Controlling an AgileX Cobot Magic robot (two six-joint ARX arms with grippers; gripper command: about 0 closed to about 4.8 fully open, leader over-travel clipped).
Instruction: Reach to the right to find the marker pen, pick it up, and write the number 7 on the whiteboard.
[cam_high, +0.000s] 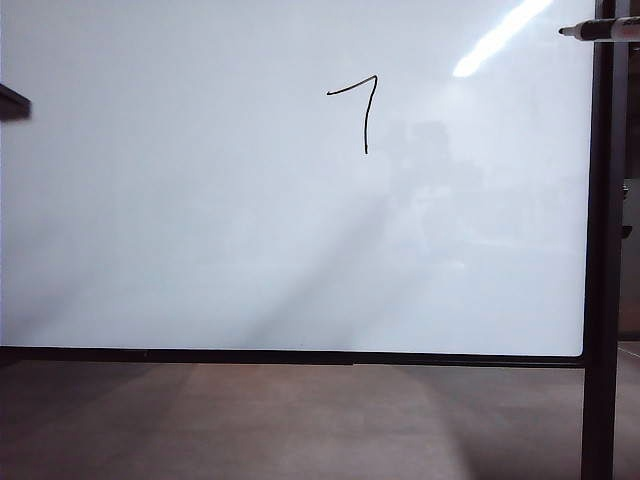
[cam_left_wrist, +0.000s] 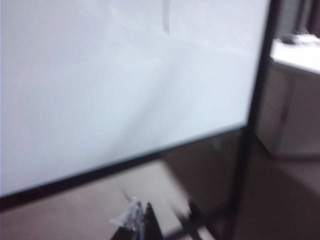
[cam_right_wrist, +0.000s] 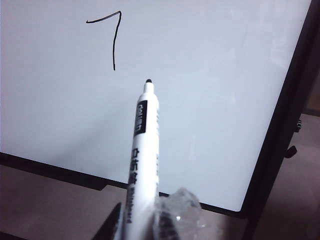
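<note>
The whiteboard (cam_high: 200, 220) fills the exterior view, glossy white in a thin black frame. The number 7 (cam_high: 366, 110) is drawn in thin black line on its upper middle. The marker pen (cam_high: 600, 30) pokes in at the top right, tip toward the board and clear of the 7. In the right wrist view my right gripper (cam_right_wrist: 145, 227) is shut on the marker pen (cam_right_wrist: 142, 150), whose dark tip sits just below the number 7 (cam_right_wrist: 114, 45). The left wrist view is blurred. My left gripper (cam_left_wrist: 142, 225) is in front of the whiteboard (cam_left_wrist: 100, 90), fingers together, holding nothing.
A black upright post (cam_high: 600, 300) runs down the board's right side. Brown floor (cam_high: 300, 420) lies below the frame. A dark part of the left arm (cam_high: 12, 102) enters at the left edge. A pale cabinet (cam_left_wrist: 295, 100) stands beyond the post.
</note>
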